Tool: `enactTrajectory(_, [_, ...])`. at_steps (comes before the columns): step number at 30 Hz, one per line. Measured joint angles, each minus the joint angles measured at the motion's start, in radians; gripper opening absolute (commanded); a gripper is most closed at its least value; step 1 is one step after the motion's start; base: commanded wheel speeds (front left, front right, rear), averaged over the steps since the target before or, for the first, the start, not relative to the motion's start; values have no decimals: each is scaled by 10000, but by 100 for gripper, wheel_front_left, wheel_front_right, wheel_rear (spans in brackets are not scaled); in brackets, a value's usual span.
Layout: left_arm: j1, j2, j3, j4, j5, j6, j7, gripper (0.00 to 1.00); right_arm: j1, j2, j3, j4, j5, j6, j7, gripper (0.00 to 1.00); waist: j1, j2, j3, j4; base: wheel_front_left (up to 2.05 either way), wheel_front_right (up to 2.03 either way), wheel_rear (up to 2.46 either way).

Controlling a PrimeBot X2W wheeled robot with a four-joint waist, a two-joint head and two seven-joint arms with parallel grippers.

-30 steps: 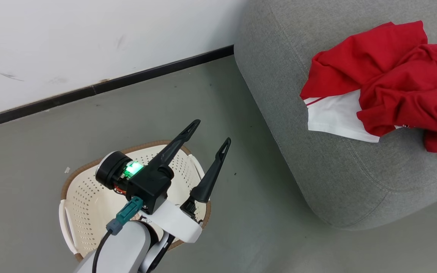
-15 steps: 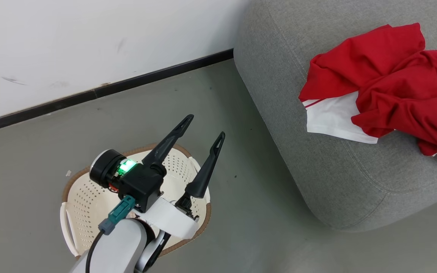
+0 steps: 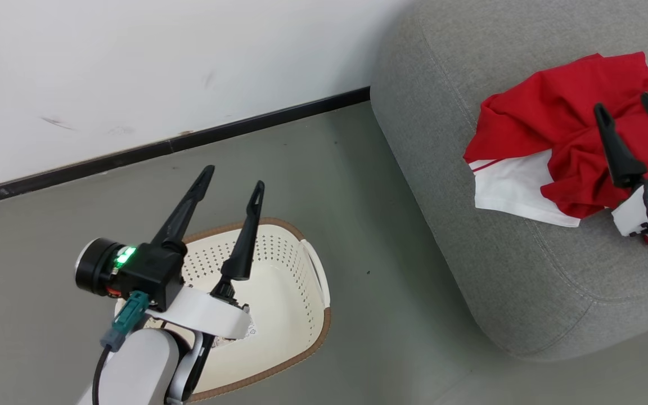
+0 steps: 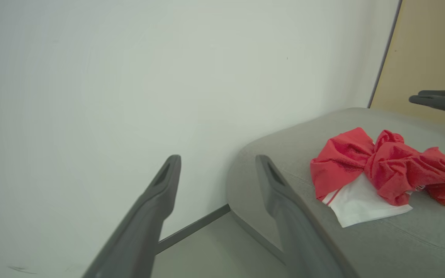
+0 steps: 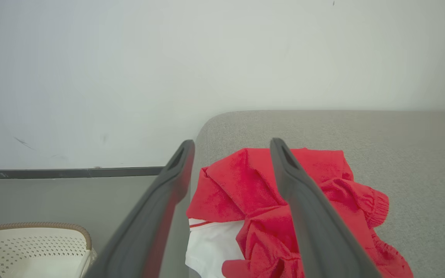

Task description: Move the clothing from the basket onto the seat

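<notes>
Left gripper (image 3: 234, 176) hovers spread and empty above the basket (image 3: 279, 253), right gripper (image 3: 623, 102) gapes over the clothing (image 3: 532, 112).

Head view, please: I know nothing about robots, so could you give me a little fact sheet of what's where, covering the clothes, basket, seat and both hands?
clothing: red and white, crumpled in a heap on the seat
seat: large grey cushion, right of the basket
basket: on the floor; no red fabric in the part that shows, the left arm hides some
left hand: open, empty, above the basket
right hand: open, empty, over the clothing
</notes>
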Motion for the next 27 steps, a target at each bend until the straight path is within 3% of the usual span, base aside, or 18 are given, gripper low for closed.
enactTrajectory(10, [641, 69, 848, 79, 52, 861, -207, 100, 8, 660, 433, -650, -65, 0, -408, 100, 0, 0, -332, 641, 0, 0, 0])
enactTrajectory(27, [1696, -46, 1733, 483, -525, 1423, -389, 100, 1205, 1735, 700, -1114, -809, 0, -619, 100, -1, 0, -1128, 1853, 0, 0, 0])
